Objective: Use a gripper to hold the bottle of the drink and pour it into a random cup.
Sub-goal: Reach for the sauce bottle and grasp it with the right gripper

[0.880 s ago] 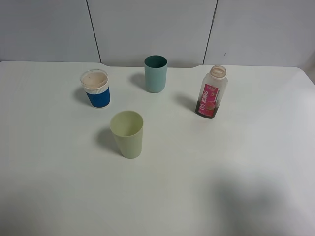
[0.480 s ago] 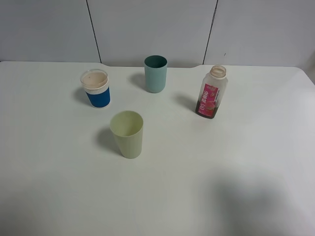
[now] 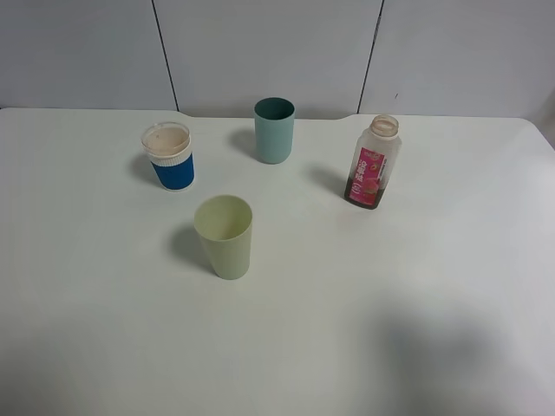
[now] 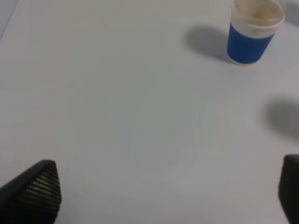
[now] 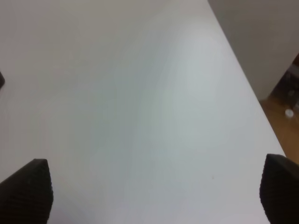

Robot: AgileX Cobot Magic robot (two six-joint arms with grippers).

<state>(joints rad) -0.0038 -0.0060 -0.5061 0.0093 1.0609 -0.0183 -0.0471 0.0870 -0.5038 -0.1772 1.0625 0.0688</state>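
Observation:
The bottle of the drink (image 3: 374, 164) stands upright and uncapped at the right of the white table, with a pink-red label and dark liquid low inside. The pale yellow-green cup (image 3: 224, 236) stands empty near the middle. Neither gripper shows in the exterior high view. In the left wrist view the left gripper (image 4: 170, 191) is open and empty over bare table, its fingertips (image 4: 39, 186) wide apart. In the right wrist view the right gripper (image 5: 154, 191) is open and empty over bare table near the table's edge. The cup is out of both wrist views; the bottle's dark base just shows at the left edge of the right wrist view.
A teal-green tumbler (image 3: 274, 130) stands at the back middle. A blue cup with a white rim (image 3: 170, 156) stands at the back left; it also shows in the left wrist view (image 4: 253, 32). The table's edge (image 5: 243, 70) and floor beyond show in the right wrist view.

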